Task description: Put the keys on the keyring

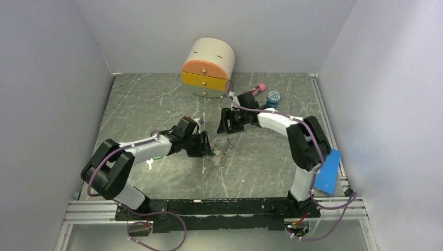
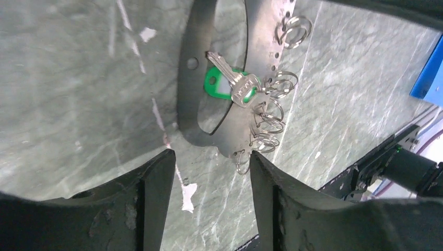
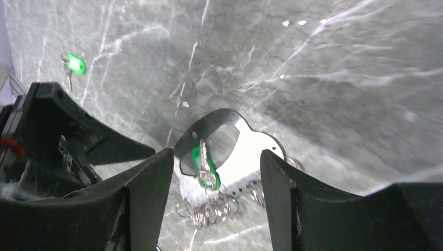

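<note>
On the tabletop (image 2: 62,78), both pincers, left (image 2: 209,162) and right (image 3: 217,167), stand apart and empty; recommend fetching the loose key (image 3: 74,64) toward the keyring plate (image 3: 245,151).

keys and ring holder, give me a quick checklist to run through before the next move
1. Left hand empty, fingers apart: ok.
2. Right hand empty, fingers apart: ok.
3. One green key sits on the metal ring holder, hooked to a ring or only lying there: cannot tell.
4. Second green key lies loose on the table, away from the holder: not ok, not yet on a ring.
5. Spare split rings along the holder's edge look free: ok.
6. Holder lies flat, in view of both wrist cameras: ok.
</note>
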Controlling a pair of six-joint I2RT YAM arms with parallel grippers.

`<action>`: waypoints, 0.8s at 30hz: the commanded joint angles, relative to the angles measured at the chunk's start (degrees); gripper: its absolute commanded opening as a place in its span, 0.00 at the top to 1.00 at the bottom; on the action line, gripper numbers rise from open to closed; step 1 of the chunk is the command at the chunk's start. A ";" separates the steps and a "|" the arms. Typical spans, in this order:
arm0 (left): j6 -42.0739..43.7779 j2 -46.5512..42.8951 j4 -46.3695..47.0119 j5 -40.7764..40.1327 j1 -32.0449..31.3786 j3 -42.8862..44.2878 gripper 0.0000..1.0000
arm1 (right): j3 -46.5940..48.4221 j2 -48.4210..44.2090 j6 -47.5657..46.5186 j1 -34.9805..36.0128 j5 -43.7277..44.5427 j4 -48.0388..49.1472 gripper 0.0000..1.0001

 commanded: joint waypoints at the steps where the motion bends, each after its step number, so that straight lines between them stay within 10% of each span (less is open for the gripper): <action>1: 4.55 -4.20 -2.93 -2.59 2.18 2.25 0.37 | -2.00 -9.63 -2.18 -2.18 4.72 -0.84 0.32; 14: 5.31 6.64 5.95 10.21 8.19 6.45 0.38 | -15.53 -8.16 5.79 -5.98 -5.71 7.42 0.32; 24: -2.16 4.54 16.20 12.61 7.82 -3.35 0.40 | -8.65 1.86 5.71 -0.71 -10.52 8.57 0.33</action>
